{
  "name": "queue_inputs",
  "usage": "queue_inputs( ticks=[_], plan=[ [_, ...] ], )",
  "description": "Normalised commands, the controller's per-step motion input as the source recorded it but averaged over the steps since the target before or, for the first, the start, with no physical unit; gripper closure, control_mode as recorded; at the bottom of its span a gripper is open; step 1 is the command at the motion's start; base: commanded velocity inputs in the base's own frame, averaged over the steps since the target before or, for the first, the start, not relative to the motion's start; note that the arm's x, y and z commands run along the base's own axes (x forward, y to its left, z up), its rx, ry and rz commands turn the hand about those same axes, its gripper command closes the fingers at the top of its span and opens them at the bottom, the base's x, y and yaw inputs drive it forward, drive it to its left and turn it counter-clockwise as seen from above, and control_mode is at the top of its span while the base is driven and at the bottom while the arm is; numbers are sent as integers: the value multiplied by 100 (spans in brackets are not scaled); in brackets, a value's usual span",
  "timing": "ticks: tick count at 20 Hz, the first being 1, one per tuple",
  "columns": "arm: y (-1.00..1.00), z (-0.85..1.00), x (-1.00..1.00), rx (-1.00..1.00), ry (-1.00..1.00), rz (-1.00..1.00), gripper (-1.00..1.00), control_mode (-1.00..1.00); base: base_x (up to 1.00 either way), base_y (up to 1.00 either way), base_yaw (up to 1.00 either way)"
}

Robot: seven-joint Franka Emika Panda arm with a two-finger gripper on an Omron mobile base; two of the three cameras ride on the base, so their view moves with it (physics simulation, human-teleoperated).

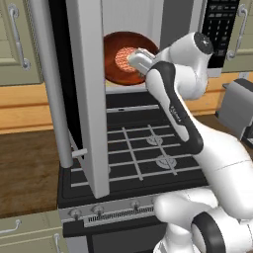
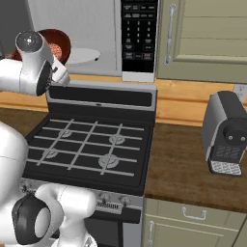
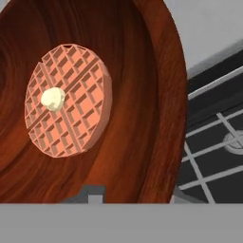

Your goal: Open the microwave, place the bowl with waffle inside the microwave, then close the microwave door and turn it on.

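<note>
We see a shallow, glossy reddish-brown bowl (image 1: 121,62) with a wood-like grain, tilted so its inside faces the cameras. Inside it lies a small round orange-tan waffle (image 1: 125,59) with a grid pattern and a pale dab at its centre. In the hand view the waffle (image 3: 66,99) sits at about 10 o'clock and the bowl (image 3: 142,118) spreads across the left and centre of the picture.

The bowl is held up at the mouth of the microwave (image 1: 163,22), above the back edge of the black stove (image 1: 143,153). The door (image 1: 89,94) stands swung wide, edge-on at the left, with its long silver handle (image 1: 52,84) in front. From the right base view the bowl (image 2: 60,43) shows at 10 o'clock, just left of the white turntable (image 2: 82,55), with the black keypad (image 2: 139,34) further right.

The end effector (image 1: 138,62) is at the bowl's near rim, at about 4 o'clock from the waffle. Two small dark fingertips (image 3: 92,194) rise against the bowl's lower edge, one on each side of the rim, so the fingers look clamped on the bowl.

The white arm rises from the lower right, bends at a dark elbow, and reaches up and back towards 11 o'clock, wrist level with the microwave opening.

A grey coffee machine (image 2: 226,135) stands on the wooden tabletop (image 2: 188,169) to the right of the stove.
</note>
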Motion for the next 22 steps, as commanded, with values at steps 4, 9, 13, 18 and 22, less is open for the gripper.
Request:
queue_inputs(
  ticks=[4,9,13,18,22],
  plan=[
    [0,18,100,11,4,-30,100,-100,0,0,0],
    [-19,0,100,25,20,-21,100,-100,0,0,0],
    [-6,0,100,24,19,-16,100,-100,0,0,0],
    [14,-2,95,5,3,-13,100,-100,0,0,0],
    [19,-18,37,0,-1,-8,-100,-100,0,0,0]
  ],
)
